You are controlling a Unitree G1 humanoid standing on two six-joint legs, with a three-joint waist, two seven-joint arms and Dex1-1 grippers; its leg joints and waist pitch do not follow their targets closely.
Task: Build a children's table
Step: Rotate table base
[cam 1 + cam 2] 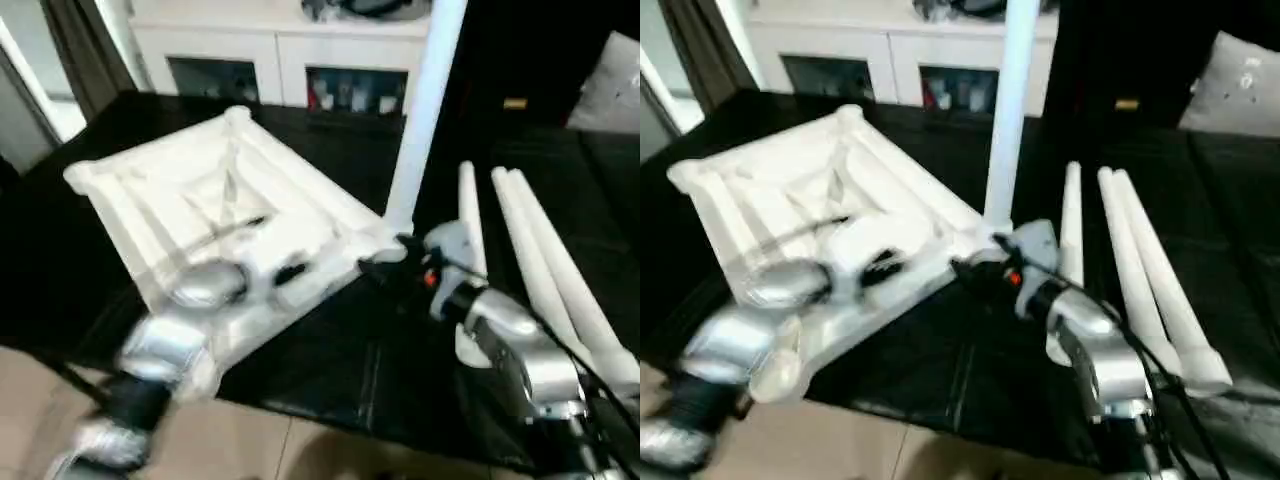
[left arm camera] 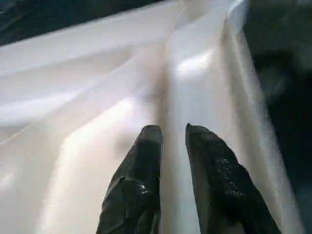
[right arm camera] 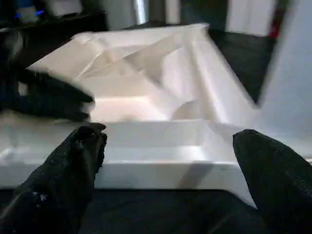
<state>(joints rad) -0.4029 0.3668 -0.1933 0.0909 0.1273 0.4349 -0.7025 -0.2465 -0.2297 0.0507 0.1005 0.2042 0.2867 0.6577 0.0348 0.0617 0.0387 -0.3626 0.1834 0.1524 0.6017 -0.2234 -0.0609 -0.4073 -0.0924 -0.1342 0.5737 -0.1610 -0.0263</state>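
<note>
Left wrist view is showing the left gripper (image 2: 173, 129) with its two black fingers a narrow gap apart, holding nothing and hovering over a raised rib of the tabletop (image 1: 215, 215). Across the work, the right gripper (image 3: 168, 141) is standing wide and empty, facing the near edge of the tabletop just beside the corner where one leg (image 1: 420, 120) is already standing upright in its socket. The tabletop is lying underside up, tilted on the black surface (image 1: 330, 370), and three more legs (image 1: 545, 270) are lying together to the robot's right, well apart from the open sockets. Judging from this, the next leg has to wait: the right gripper should be closing around the near edge, while the left is also taking hold of the tabletop to turn or shift it.
</note>
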